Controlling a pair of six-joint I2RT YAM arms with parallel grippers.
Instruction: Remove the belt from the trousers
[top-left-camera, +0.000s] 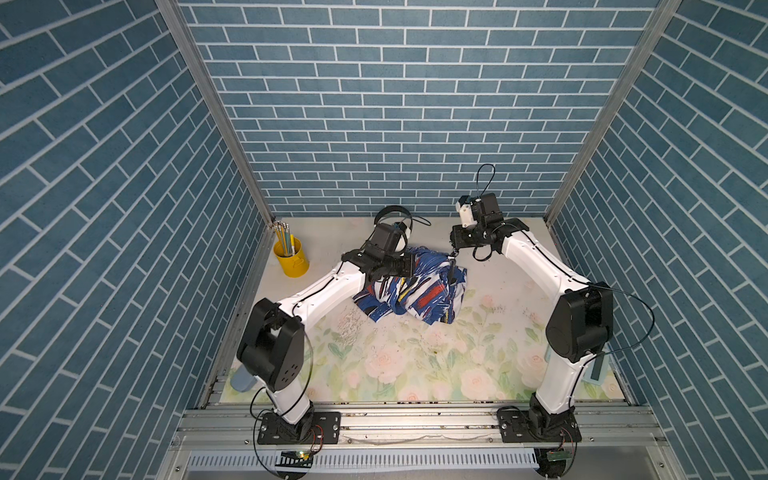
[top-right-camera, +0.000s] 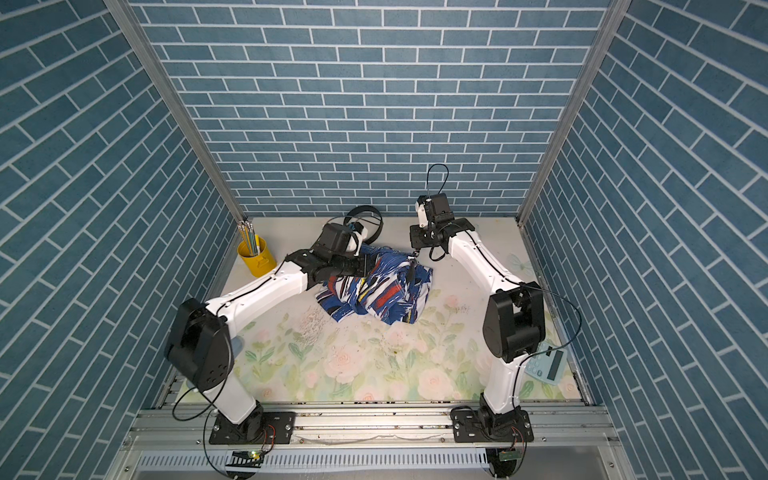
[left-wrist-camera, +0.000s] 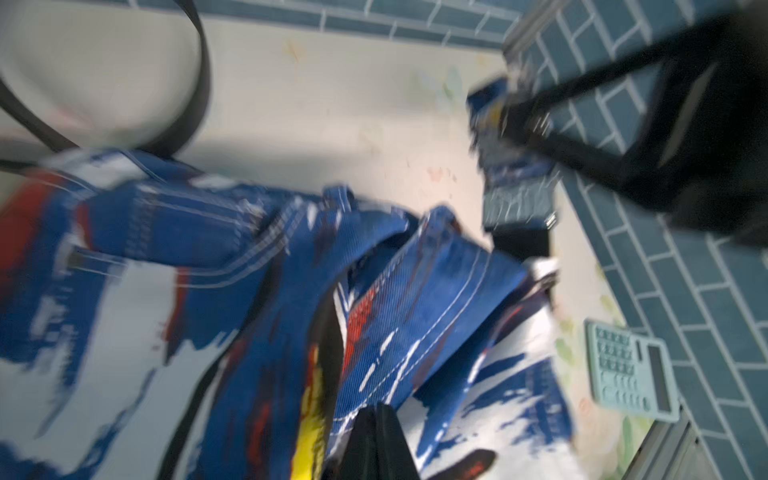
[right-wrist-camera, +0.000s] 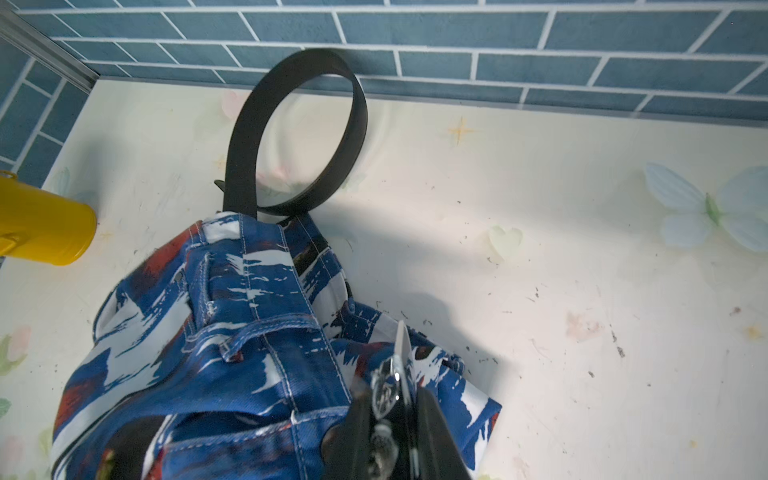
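Observation:
The trousers (top-left-camera: 415, 297) (top-right-camera: 374, 293) lie crumpled on the flowered table near the back. The belt (top-left-camera: 392, 210) (top-right-camera: 365, 210) rises out of the waistband (right-wrist-camera: 266, 328) as a black loop (right-wrist-camera: 249, 137) (left-wrist-camera: 203, 83) by the back wall. My right gripper (right-wrist-camera: 392, 395) (top-left-camera: 452, 255) is shut on the belt's silver buckle (right-wrist-camera: 384, 386) at the right edge of the trousers (right-wrist-camera: 208, 353). My left gripper (left-wrist-camera: 376, 405) (top-left-camera: 409, 266) is shut, its tips against a blue waistband fold (left-wrist-camera: 415, 311). The blurred view does not show whether cloth is pinched.
A yellow cup of pencils (top-left-camera: 291, 259) (top-right-camera: 256, 259) stands at the back left. A pale blue calculator (top-right-camera: 546, 365) (left-wrist-camera: 631, 365) lies at the front right beside the right arm's base. Tiled walls close in the back and both sides.

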